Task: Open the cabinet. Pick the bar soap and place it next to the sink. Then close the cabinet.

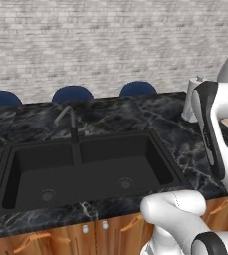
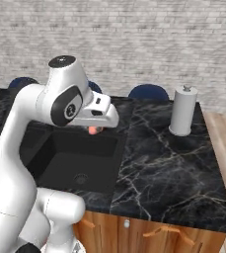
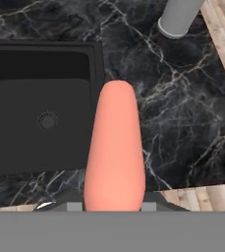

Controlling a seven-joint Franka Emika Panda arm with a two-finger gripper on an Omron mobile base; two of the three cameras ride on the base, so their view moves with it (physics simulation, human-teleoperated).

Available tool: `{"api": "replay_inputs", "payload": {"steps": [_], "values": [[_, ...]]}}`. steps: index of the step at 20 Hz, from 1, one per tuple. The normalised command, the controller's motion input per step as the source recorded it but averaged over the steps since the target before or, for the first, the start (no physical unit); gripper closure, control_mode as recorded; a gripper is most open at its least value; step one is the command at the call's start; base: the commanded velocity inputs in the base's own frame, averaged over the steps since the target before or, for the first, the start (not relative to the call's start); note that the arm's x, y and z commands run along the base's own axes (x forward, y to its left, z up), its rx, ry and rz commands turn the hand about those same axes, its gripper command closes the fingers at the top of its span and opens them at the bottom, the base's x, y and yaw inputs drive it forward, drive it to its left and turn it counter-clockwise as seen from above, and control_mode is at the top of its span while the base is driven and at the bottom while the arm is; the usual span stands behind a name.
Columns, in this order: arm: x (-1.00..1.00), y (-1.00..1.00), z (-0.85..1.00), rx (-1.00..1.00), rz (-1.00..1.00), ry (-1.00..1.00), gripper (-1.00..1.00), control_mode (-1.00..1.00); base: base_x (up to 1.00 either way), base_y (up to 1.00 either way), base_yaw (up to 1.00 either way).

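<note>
I count one soap [image 3: 115, 147], a salmon-pink bar clamped in my pincer [image 2: 94, 130]; the jaws are closed on it and it sticks out straight ahead of the tips in the hand view. Below the pincer is one sink [image 3: 15, 123], a matte-black basin; the held bar hangs over its right rim, where basin meets counter [image 3: 182, 113]. The left base view shows two round drains in the basin floor and one faucet [image 1: 69, 119] at its far rim. Beyond the pincer to the right stands one paper towel roll [image 2: 182, 110], upright on the marble and well apart from the bar. Past the counter's far edge I count three blue chair backs [image 1: 72, 93].
</note>
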Motion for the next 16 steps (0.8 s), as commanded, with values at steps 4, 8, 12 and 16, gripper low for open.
{"api": "replay_inputs", "payload": {"steps": [4, 8, 12, 16], "values": [[0.39, -0.81, -0.69, 0.02, 0.09, 0.00, 1.00, -1.00, 0.00, 0.00, 0.00], [0.29, -0.30, -0.55, 0.00, 0.13, 0.00, 1.00, -1.00, 0.00, 0.00, 0.00], [0.20, -0.03, -0.60, 0.00, 0.11, 0.00, 1.00, -1.00, 0.00, 0.00, 0.00], [0.09, 0.00, -0.43, 0.00, 0.11, 0.00, 1.00, -1.00, 0.00, 0.00, 0.00]]}}
